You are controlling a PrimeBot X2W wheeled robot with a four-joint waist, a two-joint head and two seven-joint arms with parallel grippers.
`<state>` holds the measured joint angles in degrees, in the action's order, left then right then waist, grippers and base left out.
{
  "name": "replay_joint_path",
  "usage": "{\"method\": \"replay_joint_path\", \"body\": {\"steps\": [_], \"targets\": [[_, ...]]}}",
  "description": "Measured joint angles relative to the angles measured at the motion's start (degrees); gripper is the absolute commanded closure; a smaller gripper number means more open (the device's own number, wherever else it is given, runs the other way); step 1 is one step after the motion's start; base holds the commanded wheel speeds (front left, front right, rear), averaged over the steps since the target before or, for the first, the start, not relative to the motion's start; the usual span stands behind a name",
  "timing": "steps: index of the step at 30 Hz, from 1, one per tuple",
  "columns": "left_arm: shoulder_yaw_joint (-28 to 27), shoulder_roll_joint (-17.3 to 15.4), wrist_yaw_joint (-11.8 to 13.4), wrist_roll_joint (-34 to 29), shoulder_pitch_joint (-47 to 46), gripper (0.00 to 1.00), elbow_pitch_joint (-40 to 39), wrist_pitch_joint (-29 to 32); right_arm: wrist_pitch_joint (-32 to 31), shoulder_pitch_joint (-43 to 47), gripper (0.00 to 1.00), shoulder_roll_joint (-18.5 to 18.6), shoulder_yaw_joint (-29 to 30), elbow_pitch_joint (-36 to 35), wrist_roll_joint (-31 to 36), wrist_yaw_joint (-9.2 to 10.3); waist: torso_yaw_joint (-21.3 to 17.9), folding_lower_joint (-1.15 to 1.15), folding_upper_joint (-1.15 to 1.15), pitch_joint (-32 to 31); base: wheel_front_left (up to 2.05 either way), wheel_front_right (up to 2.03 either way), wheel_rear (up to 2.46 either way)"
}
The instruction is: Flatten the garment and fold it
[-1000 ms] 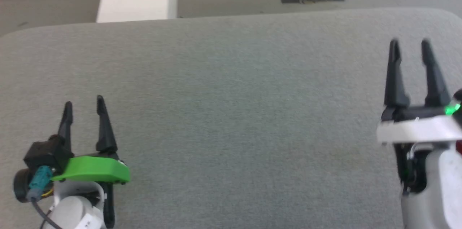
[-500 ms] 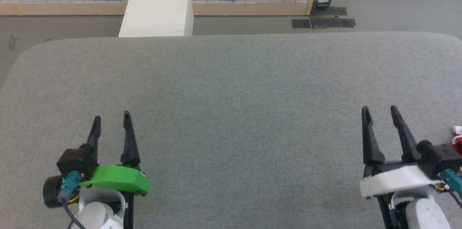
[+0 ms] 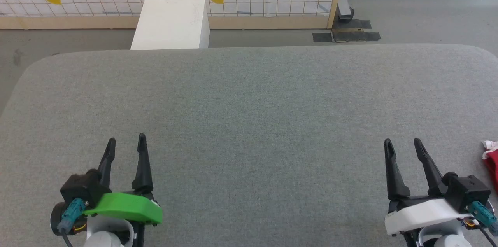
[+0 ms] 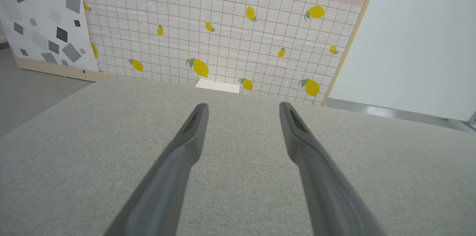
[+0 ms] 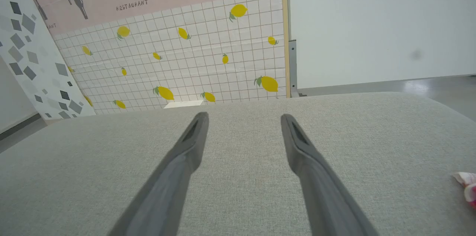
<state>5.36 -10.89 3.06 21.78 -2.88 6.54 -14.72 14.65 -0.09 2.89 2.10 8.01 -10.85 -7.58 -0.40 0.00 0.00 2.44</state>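
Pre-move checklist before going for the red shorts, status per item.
1. Left gripper open, holding nothing: ok.
2. Right gripper open, holding nothing: ok.
3. Garment located: ok, it lies on the table to the right of the right gripper, apart from it.
4. Garment fully in frame: not ok, the head view's right edge cuts it off.
5. Garment flat or bunched: cannot tell.
6. Waistband or hem visible as a grasp point: cannot tell.
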Motion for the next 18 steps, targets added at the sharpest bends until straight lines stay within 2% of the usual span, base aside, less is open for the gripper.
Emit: {"method": "replay_joint_path", "body": {"steps": [6, 7, 18], "targets": [[-1.56, 1.91, -2.3, -2.19, 0.74, 0.0, 0.49, -0.01, 0.0, 0.24, 0.0, 0.0, 0.2, 0.33, -0.24, 0.0, 0.1, 0.0, 0.0, -0.67, 0.0, 0.0, 0.0], [-1.58, 2.05, -2.54, -2.3, 0.76, 1.0, 0.65, 0.02, -0.01, 0.25, 1.0, 0.0, 0.21, 0.35, -0.22, 0.0, 0.09, 0.0, 0.0, -0.74, 0.0, 0.0, 0.0], [-1.27, 2.03, -2.54, -2.24, 0.74, 1.0, 0.48, 0.37, -0.33, 0.24, 1.0, 0.01, 0.14, 0.29, -0.19, -0.01, 0.1, 0.0, 0.0, -0.83, 0.0, 0.0, 0.0]]}}
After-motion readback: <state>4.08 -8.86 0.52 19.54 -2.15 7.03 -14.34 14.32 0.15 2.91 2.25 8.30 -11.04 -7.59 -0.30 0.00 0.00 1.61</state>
